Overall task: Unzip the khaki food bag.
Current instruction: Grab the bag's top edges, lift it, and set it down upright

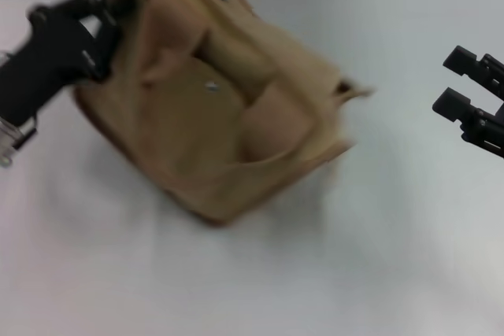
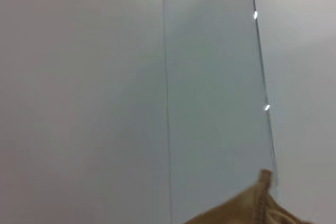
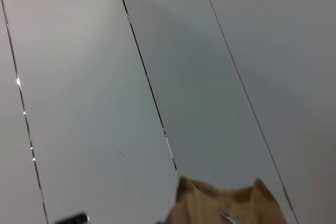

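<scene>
White desk [image 1: 378, 257]; the khaki food bag [image 1: 213, 108] lies tipped and blurred at far left-centre; left gripper [image 1: 106, 25] grips its far-left upper edge; right gripper [image 1: 465, 84] hangs spread and empty, well apart at far right. Judged step: moving the bag; next, locating the zipper pull.

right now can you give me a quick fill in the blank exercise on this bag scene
1. The khaki food bag lies on a ____ table.
2. The ____ gripper is at the bag's edge.
3. The right gripper is ____ from the bag, touching nothing.
4. The right gripper's fingers are ____.

Missing words: white; left; apart; open
</scene>
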